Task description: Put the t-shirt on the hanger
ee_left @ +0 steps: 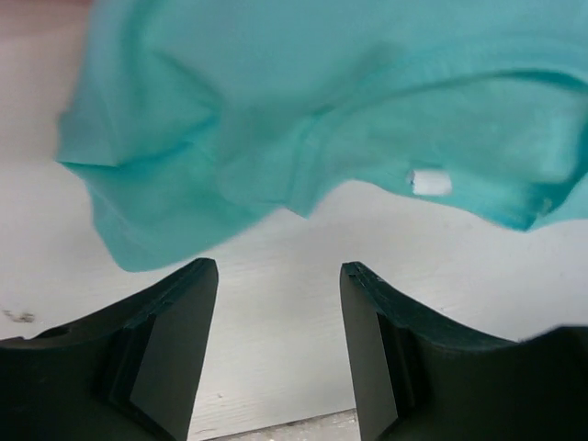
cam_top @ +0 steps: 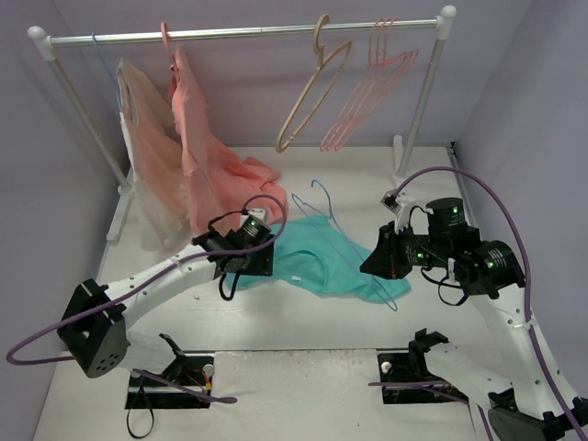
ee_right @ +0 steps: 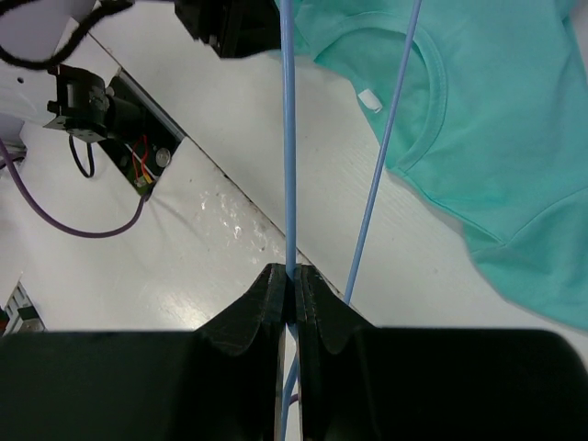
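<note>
1. My L gripper (ee_left: 277, 268): fingers spread, nothing btwn them. Only bare table (cam_top: 303, 322) shows in the gap. The shirt (ee_left: 322, 92) edge lies just ahead of the tips, apart from them.
2. My R gripper (ee_right: 290, 274): fingers closed hard on one thin wire of the hanger (ee_right: 288, 138). The 2nd wire runs just beside the pinch, free.
3. Shirt lies rumpled on the table btwn my two arms, collar side near L.
4. Hanger is held in the air above the shirt w/ its hook pointing to the back, near-right end in my R pinch.
5. Step in hand, as I read it: open the neck and feed a hanger arm in. Not done yet. The wires are held up clear above the fabric, with no part inside.
6. To do it well:
   - L goes down on the collar rim near the tag (ee_left: 430, 181), takes one layer only, lifts just enough to gape the neck.
   - R keeps the pinch firm, since thin wire prob. rolls or twists.
   - R slides the wire in low and slow, so L's hold doesn't tear loose.
7. Risk: grabbing both layers shuts the neck.
8. Writing: the small white tag shows no legible text, and I see no brand anywhere.
</note>
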